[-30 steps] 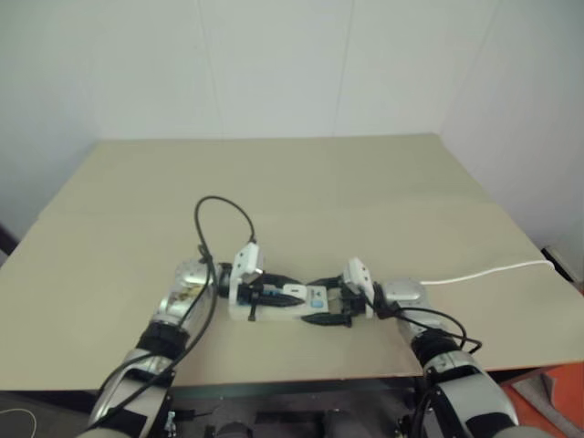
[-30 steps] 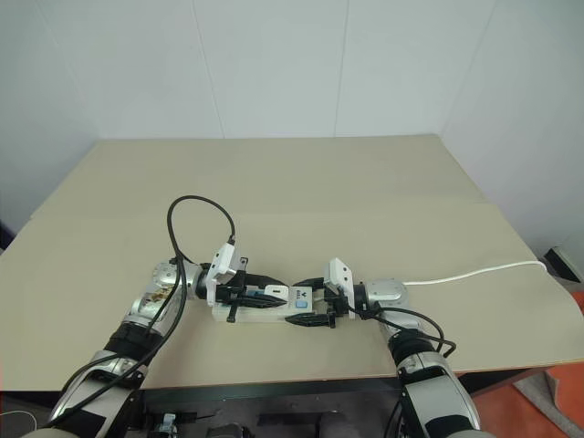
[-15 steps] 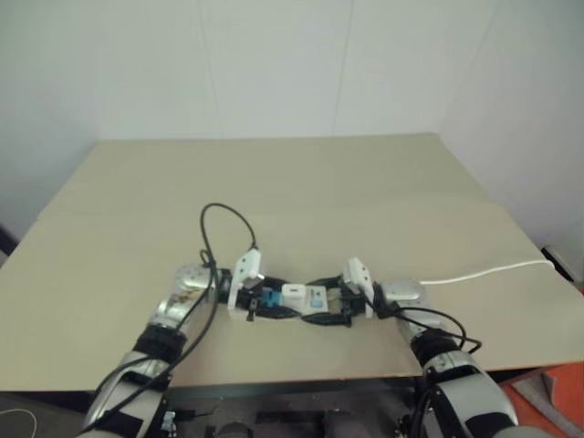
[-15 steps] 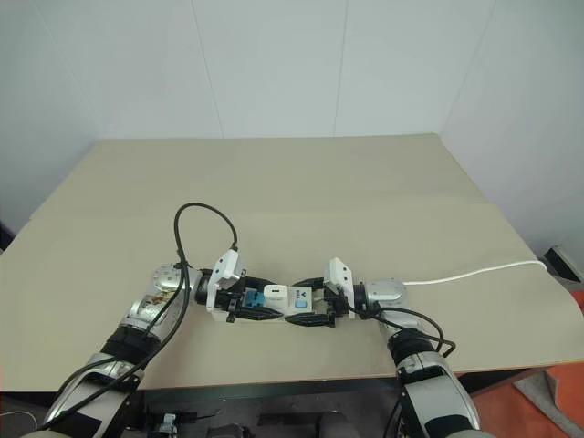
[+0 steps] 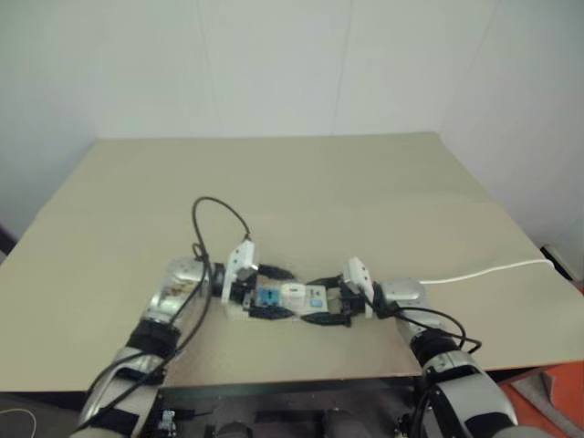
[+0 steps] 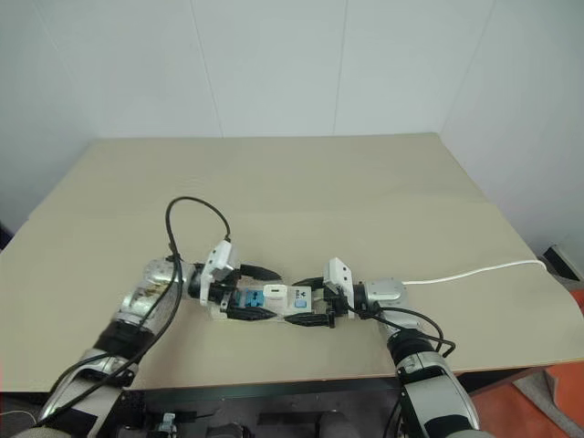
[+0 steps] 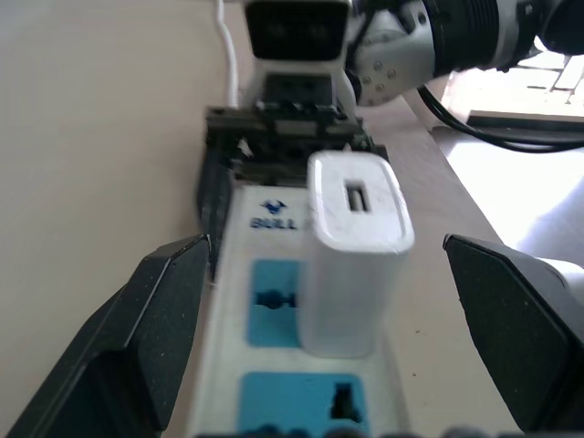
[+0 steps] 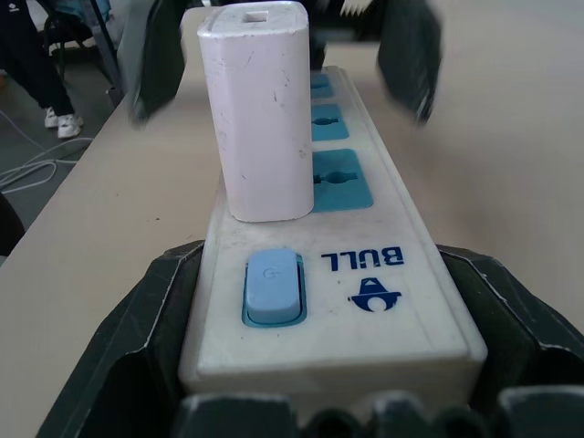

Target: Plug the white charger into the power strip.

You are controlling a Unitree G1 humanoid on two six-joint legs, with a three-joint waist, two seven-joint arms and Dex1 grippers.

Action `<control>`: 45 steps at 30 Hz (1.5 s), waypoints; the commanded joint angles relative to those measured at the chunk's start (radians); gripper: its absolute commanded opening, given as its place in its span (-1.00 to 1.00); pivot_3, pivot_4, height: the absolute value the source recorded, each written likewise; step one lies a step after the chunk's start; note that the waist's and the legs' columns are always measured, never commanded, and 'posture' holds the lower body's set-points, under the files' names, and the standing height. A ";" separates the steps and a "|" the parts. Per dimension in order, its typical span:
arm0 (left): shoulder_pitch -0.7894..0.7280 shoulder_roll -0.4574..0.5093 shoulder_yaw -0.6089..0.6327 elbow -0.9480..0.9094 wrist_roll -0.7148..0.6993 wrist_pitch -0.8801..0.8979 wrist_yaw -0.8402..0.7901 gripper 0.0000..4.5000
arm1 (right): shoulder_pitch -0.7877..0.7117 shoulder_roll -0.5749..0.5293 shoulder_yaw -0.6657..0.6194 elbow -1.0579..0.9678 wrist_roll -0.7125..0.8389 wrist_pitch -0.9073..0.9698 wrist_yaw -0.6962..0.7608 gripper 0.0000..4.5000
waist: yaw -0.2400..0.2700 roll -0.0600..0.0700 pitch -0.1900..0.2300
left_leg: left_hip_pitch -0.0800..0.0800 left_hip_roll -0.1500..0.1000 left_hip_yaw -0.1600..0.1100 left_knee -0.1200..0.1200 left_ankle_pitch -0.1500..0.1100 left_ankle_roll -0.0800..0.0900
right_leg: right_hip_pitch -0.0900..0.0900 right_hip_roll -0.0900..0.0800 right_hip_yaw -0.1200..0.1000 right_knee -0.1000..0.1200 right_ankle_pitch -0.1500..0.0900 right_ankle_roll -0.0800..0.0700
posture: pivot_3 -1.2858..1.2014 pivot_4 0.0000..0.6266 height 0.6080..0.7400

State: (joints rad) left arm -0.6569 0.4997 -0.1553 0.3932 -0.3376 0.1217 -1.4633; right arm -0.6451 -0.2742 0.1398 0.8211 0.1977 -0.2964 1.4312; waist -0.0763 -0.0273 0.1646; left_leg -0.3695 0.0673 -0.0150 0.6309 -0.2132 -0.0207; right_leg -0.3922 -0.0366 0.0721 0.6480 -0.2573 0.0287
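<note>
I am looking down on a plain beige tabletop [image 5: 301, 182] set against white walls; near its front edge lies the long white plastic power strip with blue socket faces [image 8: 338, 265], and the small white boxy charger [image 8: 258, 109] stands upright in a socket next to the switch end, so I judge the plugging done; my right gripper [image 6: 310, 310] is clamped on the strip's switch end, its black fingers [image 8: 128, 356] pressed to both long sides; my left gripper [image 7: 338, 301] has its jaws spread wide to either side of the charger, touching neither it nor the strip; I judge the charger light, rigid and smooth-sided, best pinched across its flat faces, and the strip stiff but prone to slide unless held; the right wrist view gives the blue switch [image 8: 271, 287] and the logo, while the head views give the thin white cord [image 5: 493, 270] trailing away behind my right wrist.
</note>
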 commanded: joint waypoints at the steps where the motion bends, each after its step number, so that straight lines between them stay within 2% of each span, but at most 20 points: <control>1: -0.065 0.065 0.081 -0.049 -0.060 0.019 -0.046 1.00 | 0.013 0.007 0.012 -0.002 -0.013 0.031 -0.001 0.84 | 0.000 0.000 0.000 | 0.000 0.000 0.000 -0.001 0.000 0.000 | 0.000 0.000 0.000 0.000 0.000 0.000 | 0.03 -0.52 1.00; 2: -0.078 0.083 0.096 -0.048 -0.069 0.021 -0.056 1.00 | 0.013 0.006 0.012 -0.004 -0.011 0.039 0.004 0.96 | -0.001 0.000 0.000 | 0.000 0.000 0.000 -0.001 0.000 0.000 | 0.000 0.000 0.000 -0.001 0.000 0.000 | 0.03 -0.52 1.00; 3: -0.089 0.101 0.110 -0.046 -0.073 0.019 -0.063 1.00 | 0.014 0.005 0.012 -0.007 -0.010 0.042 0.006 0.98 | -0.001 0.000 0.000 | 0.000 0.000 0.000 -0.001 0.000 0.000 | 0.000 0.000 0.000 -0.001 0.000 0.000 | 0.03 -0.52 1.00; 13: -0.085 0.174 0.176 -0.045 -0.082 -0.010 -0.091 1.00 | 0.025 -0.058 -0.009 -0.093 0.010 0.070 0.021 0.98 | 0.007 0.000 0.001 | -0.003 0.000 0.000 -0.001 0.000 0.000 | -0.003 0.000 0.000 -0.001 0.000 0.000 | 0.03 -0.52 1.00; 18: -0.024 0.198 0.209 -0.078 -0.095 -0.012 -0.091 1.00 | 0.080 -0.161 -0.047 -0.238 0.050 0.115 0.023 0.98 | 0.022 0.001 0.001 | -0.016 0.000 0.000 0.001 0.000 0.000 | -0.014 -0.001 -0.001 0.000 0.000 0.000 | 0.03 -0.52 1.00; 21: 0.028 0.223 0.232 -0.100 -0.104 -0.012 -0.093 1.00 | 0.113 -0.229 -0.075 -0.323 0.074 0.151 0.016 0.98 | 0.029 0.001 0.002 | -0.019 0.000 0.000 0.002 0.000 0.000 | -0.016 -0.001 -0.001 -0.001 0.001 -0.001 | 0.03 -0.52 1.00; 33: 0.199 0.394 0.330 -0.174 -0.117 0.006 -0.089 1.00 | 0.176 -0.429 -0.193 -0.482 0.160 0.265 0.015 0.98 | 0.032 0.000 0.006 | -0.019 0.000 0.001 0.002 0.000 0.000 | -0.017 -0.001 -0.001 -0.001 0.000 0.000 | 0.03 -0.52 1.00; 45: 0.259 0.422 0.353 -0.238 -0.149 0.049 -0.060 1.00 | 0.187 -0.455 -0.186 -0.500 0.150 0.288 -0.017 0.98 | 0.033 0.000 0.006 | -0.019 0.000 0.002 0.002 0.000 0.000 | -0.017 -0.002 -0.001 -0.001 0.000 0.000 | 0.03 -0.52 1.00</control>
State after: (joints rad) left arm -0.3939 0.9029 0.1743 0.1858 -0.4726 0.1612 -1.5310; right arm -0.4530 -0.7146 -0.0300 0.3610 0.3369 -0.0137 1.4206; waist -0.0431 -0.0269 0.1705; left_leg -0.3886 0.0673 -0.0131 0.6329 -0.2132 -0.0207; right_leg -0.4093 -0.0385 0.0715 0.6471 -0.2570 0.0282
